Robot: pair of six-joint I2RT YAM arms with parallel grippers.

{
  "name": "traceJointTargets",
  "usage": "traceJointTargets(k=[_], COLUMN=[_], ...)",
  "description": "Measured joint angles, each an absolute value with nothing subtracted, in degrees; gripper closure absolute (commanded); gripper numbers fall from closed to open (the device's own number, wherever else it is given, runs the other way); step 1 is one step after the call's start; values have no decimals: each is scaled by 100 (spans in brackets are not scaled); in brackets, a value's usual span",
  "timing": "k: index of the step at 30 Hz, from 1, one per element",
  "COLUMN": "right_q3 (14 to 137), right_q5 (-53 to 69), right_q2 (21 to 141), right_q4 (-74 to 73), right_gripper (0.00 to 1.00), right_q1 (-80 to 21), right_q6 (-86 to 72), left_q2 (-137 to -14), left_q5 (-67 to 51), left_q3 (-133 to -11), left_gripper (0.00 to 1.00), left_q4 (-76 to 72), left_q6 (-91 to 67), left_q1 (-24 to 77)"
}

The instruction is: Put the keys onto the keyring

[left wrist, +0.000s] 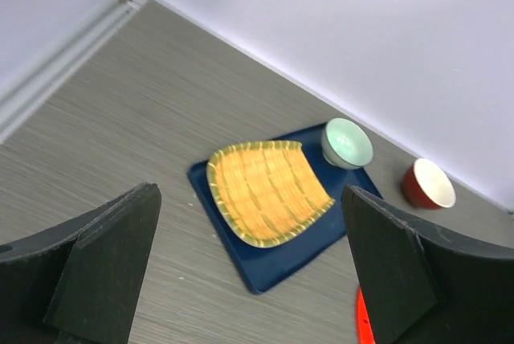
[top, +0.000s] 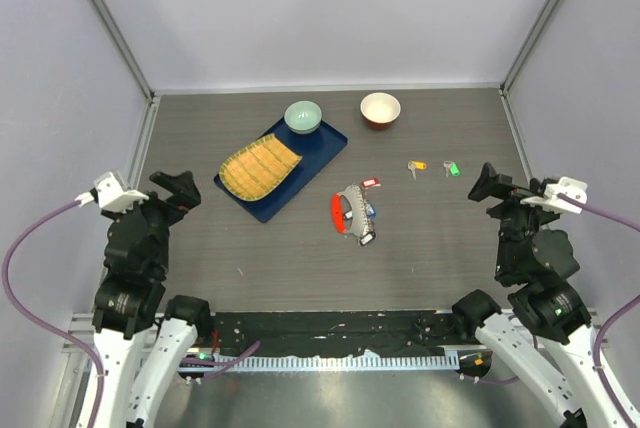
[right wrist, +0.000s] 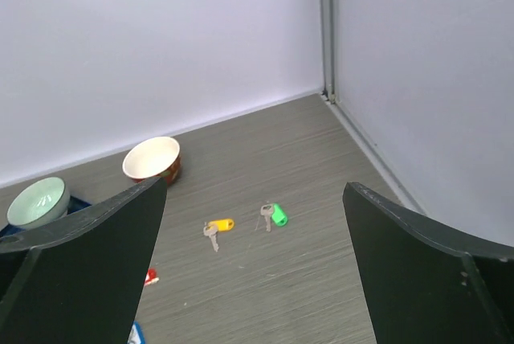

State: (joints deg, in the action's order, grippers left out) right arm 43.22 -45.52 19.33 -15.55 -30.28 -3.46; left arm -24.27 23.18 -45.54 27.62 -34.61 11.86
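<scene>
The keyring, a silver bunch with a bright red oval loop and red and blue tags, lies mid-table; its red loop edge shows in the left wrist view. A yellow-tagged key and a green-tagged key lie apart from it at the right. A black piece lies at the bunch's near end; I cannot tell if it is the black key. My left gripper is open and empty at the left. My right gripper is open and empty, near the two keys.
A blue tray at the back holds a woven bamboo mat and a pale green bowl. A red bowl with a white inside stands behind the keys. Walls enclose the table on three sides.
</scene>
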Motion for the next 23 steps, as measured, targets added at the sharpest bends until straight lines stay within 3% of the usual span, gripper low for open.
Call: traceJointTargets(k=[13, 23], right_q3=[3229, 3229], right_q5=[-4821, -4816], right_q2=[1186, 1186], right_q4=[-982, -816], right_gripper=[1, 1], right_q1=[-3026, -3026], right_q6=[196, 296], left_q2=[-1151, -1304], left_q5=[2534, 2222], left_q3=[-3605, -3605], left_gripper=[0, 0], left_q4=[2689, 2493], left_q6=[-2480, -2377], left_q1=[1157, 1155])
